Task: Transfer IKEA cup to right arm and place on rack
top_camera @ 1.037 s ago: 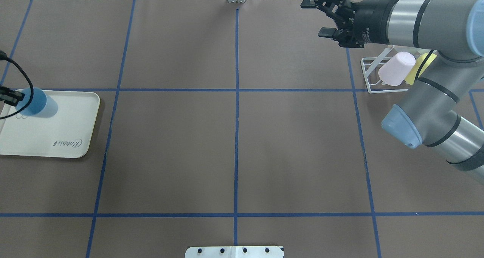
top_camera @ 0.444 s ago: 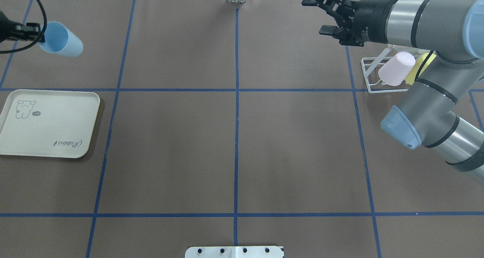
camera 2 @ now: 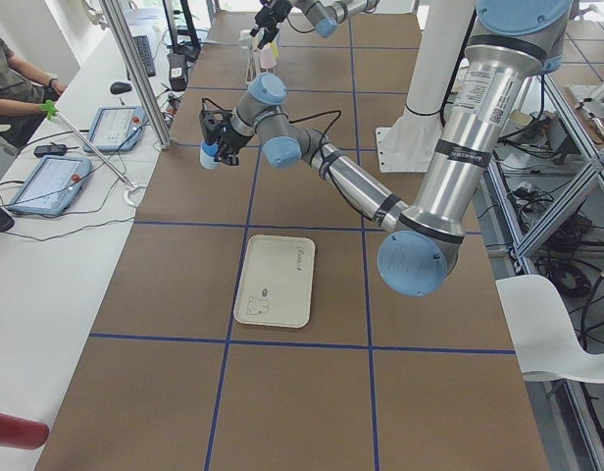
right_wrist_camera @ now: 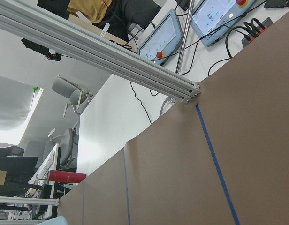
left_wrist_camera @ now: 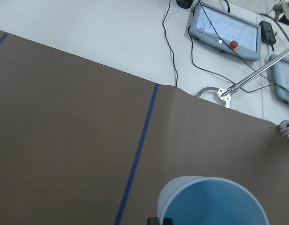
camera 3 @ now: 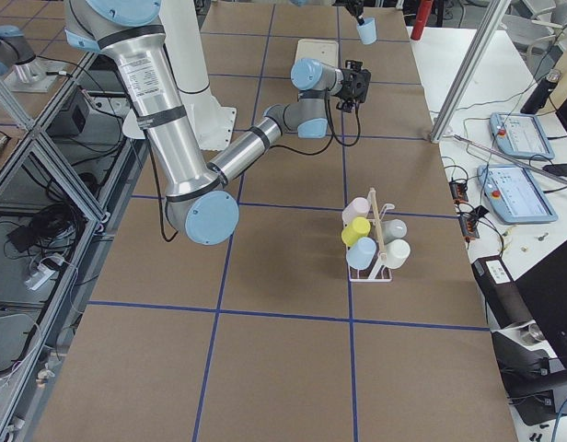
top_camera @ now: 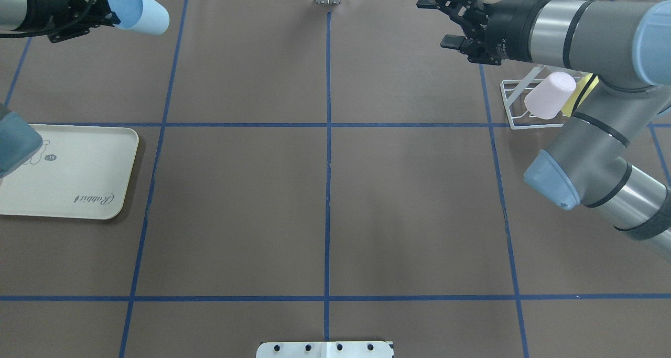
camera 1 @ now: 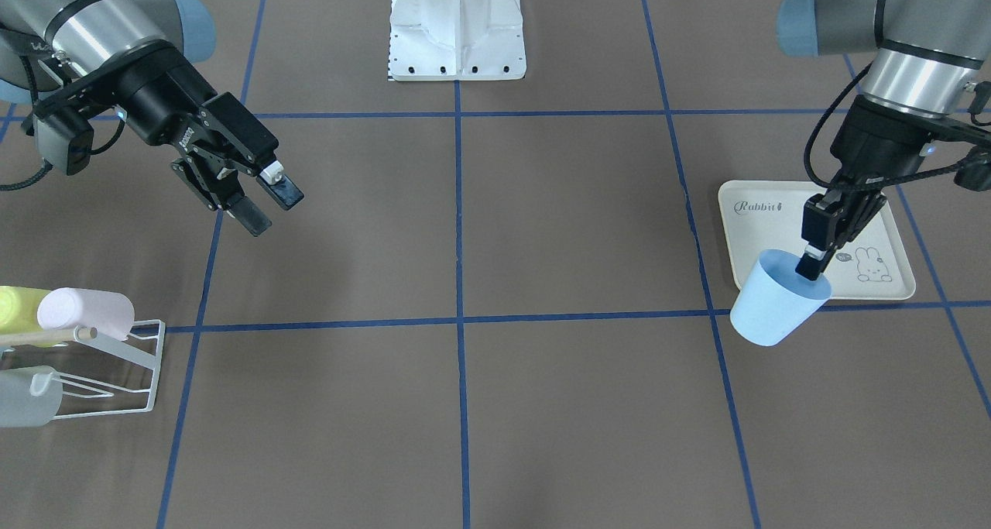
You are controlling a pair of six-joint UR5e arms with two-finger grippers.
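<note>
— IKEA cup (camera 1: 774,312): where is it?
— Pale blue, off the table, hanging tilted from the left gripper (camera 1: 813,262). 1 finger sits inside the rim and 1 outside, pinched on the wall. The left wrist view shows the open mouth right under the camera, with the brown mat (left_wrist_camera: 64,140) beneath.

— What else lies nearest the operators' side?
— The rack (camera 1: 147,358), at the opposite end of the table. White wire with a wooden rod. A pink cup (camera 1: 85,312), a yellow cup (camera 1: 12,300) and a grey cup (camera 1: 23,397) sit on its prongs. The right-side view counts 5 cups on it in all.

— Next back?
— The cream tray (camera 1: 762,235) with the rabbit print, lying flat on the mat. The left-side view puts the held cup well apart from it, toward the operators' edge.

— And the right gripper (camera 1: 271,207)?
— Fingers spread apart. It hovers above the mat, near the rack and well apart from the cup.

— Farthest item?
— The white base plate (camera 1: 457,49), at the robot's edge of the table.
</note>
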